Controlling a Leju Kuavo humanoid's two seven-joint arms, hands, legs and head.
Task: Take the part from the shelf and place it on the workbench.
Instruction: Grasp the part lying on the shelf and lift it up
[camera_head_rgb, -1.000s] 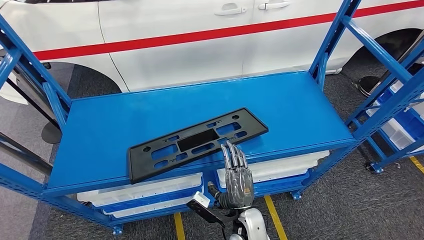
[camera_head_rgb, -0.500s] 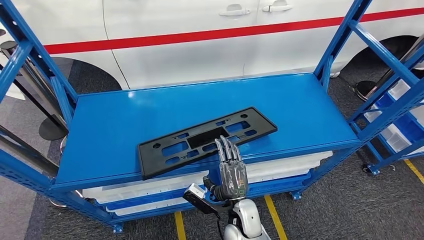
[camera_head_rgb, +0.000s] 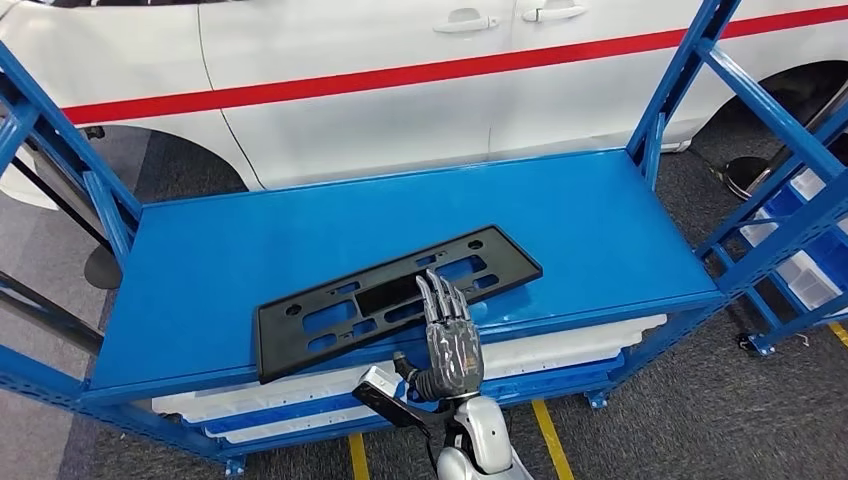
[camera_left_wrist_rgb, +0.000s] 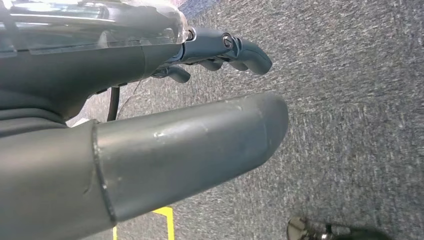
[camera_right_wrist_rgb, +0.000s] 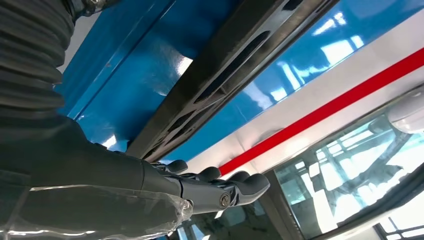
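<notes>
The part is a flat black plastic frame with several slots (camera_head_rgb: 390, 300), lying at a slant near the front edge of the blue shelf board (camera_head_rgb: 580, 220). My right hand (camera_head_rgb: 448, 335) comes up from below with its fingers straight and apart; the fingertips (camera_head_rgb: 436, 287) lie over the frame's near edge, holding nothing. In the right wrist view the black frame (camera_right_wrist_rgb: 235, 65) runs close past the right hand (camera_right_wrist_rgb: 150, 190), whose fingers point across it. My left hand (camera_left_wrist_rgb: 175, 100) hangs over grey carpet with nothing in it.
A white car with a red stripe (camera_head_rgb: 400, 80) stands right behind the shelf. Blue uprights (camera_head_rgb: 680, 80) frame both ends. White bins (camera_head_rgb: 560, 340) sit on the lower level, and another blue rack with bins (camera_head_rgb: 800, 260) stands at the right. Yellow floor lines (camera_head_rgb: 548, 440) run below.
The whole picture swayed a little as the camera moved. My right hand has reached farther forward, its fingertips now farther over the frame's near edge.
</notes>
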